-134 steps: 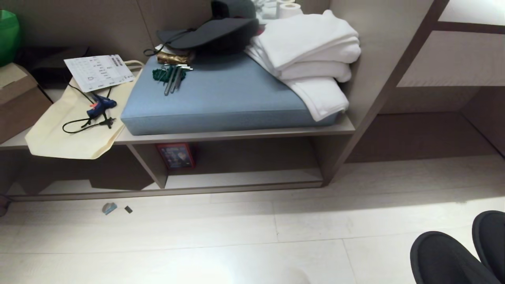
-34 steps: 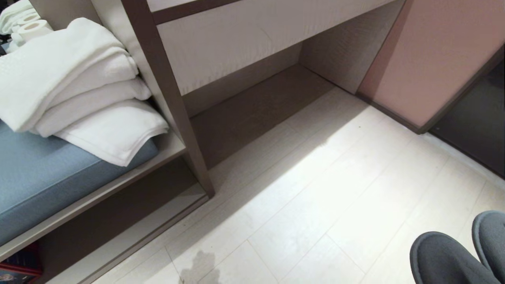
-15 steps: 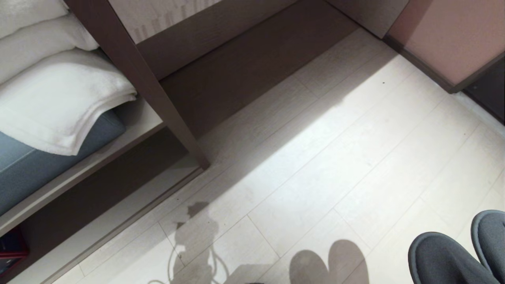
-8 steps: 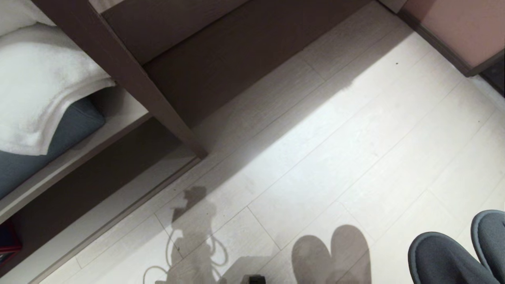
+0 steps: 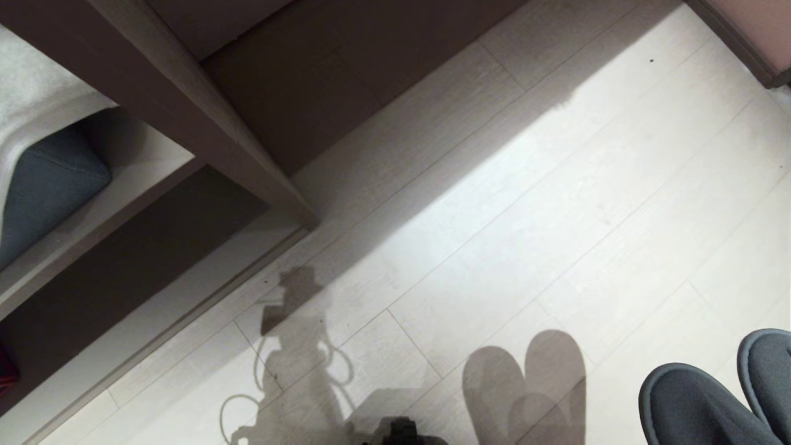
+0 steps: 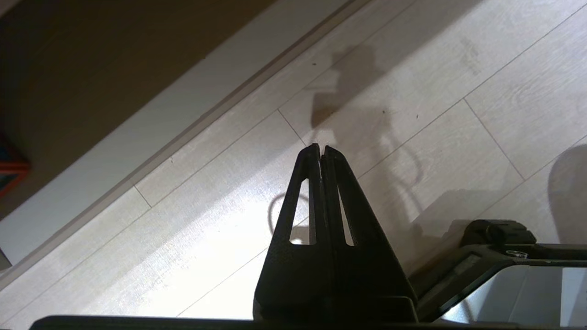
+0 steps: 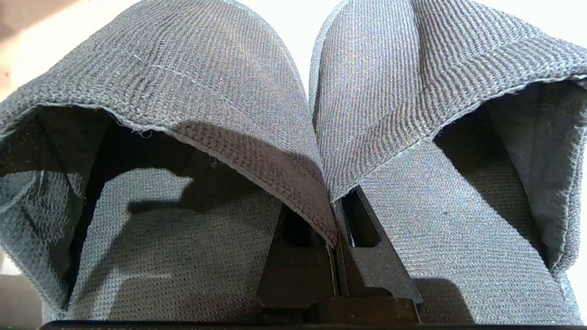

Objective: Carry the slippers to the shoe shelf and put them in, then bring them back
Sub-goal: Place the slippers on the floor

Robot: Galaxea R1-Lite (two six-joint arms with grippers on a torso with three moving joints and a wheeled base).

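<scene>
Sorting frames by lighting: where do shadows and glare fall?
Head view: the dark grey-blue fabric slippers cast a twin-lobed shadow on the pale plank floor. Left wrist view: bright glare beside the shut left gripper.

Two slippers [image 5: 717, 402] show, side by side, both dark grey fabric. One shoe shelf [image 5: 185, 123] stands at the upper left, with one blue cushion [image 5: 43, 179] and one white towel [image 5: 31, 99] on it. Two grippers appear, one per wrist view.
</scene>
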